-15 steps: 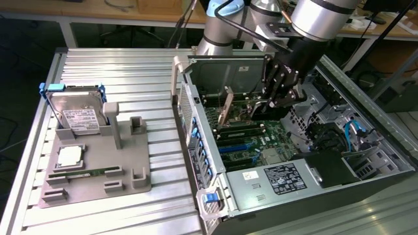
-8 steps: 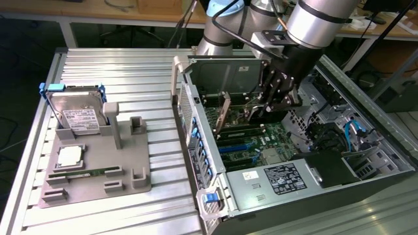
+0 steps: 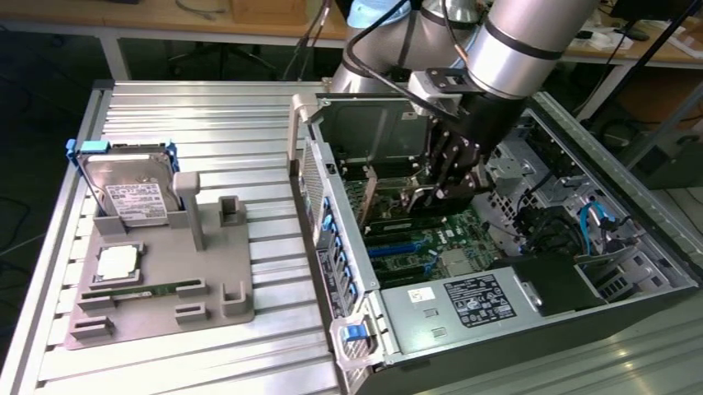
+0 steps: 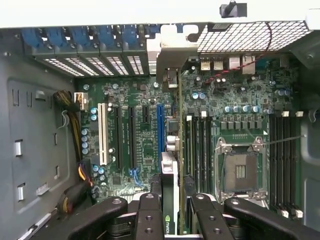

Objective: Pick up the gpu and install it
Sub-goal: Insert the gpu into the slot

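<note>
My gripper (image 4: 171, 212) clamped the gpu (image 4: 170, 165) edge-on inside the open computer case (image 3: 615, 325), above its motherboard (image 4: 135, 140); a white label (image 3: 475, 301) marked the case's power supply (image 3: 456, 309).

The exterior view looks down at an angle, from some way off, on the open computer case (image 3: 483, 247); the wrist view peers close into it, sharing its motherboard (image 4: 145, 135).

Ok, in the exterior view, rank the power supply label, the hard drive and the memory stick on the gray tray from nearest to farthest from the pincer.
1. Power supply label, inside the case, just below the pincer.
2. Hard drive, upright at the tray's far end, exterior view's left.
3. Memory stick, lying at the tray's near end; close to the drive's rank.
</note>
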Controlling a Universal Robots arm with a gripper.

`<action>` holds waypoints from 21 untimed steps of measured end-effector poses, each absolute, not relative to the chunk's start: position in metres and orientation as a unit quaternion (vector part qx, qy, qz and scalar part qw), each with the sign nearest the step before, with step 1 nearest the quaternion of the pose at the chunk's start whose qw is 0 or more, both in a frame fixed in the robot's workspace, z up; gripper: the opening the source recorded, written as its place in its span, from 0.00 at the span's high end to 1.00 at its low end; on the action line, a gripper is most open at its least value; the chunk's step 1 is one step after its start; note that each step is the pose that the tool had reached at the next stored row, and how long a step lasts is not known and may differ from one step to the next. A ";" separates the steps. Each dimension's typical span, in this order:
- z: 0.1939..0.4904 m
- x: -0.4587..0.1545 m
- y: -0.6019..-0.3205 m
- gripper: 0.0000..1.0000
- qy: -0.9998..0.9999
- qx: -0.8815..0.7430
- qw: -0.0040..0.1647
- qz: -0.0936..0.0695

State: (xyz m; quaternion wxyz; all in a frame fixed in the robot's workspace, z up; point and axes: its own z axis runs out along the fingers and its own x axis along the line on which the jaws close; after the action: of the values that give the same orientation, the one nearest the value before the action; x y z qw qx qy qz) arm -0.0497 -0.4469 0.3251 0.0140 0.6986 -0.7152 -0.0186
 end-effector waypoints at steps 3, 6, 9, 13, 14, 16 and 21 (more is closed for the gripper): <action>0.317 -0.052 -0.451 0.73 -0.715 0.699 0.014 -0.019; 0.310 -0.053 -0.455 0.73 -0.715 0.699 0.014 -0.019; 0.305 -0.055 -0.456 0.73 -0.715 0.699 0.014 -0.019; 0.303 -0.055 -0.456 0.73 -0.715 0.699 0.014 -0.019; 0.303 -0.056 -0.456 0.73 -0.715 0.699 0.014 -0.019; 0.300 -0.057 -0.456 0.73 -0.715 0.699 0.014 -0.019; 0.293 -0.064 -0.456 0.73 -0.715 0.699 0.015 -0.019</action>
State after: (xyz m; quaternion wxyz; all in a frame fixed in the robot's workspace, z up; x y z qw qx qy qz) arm -0.0635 -0.4558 0.2928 0.0146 0.6985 -0.7152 -0.0189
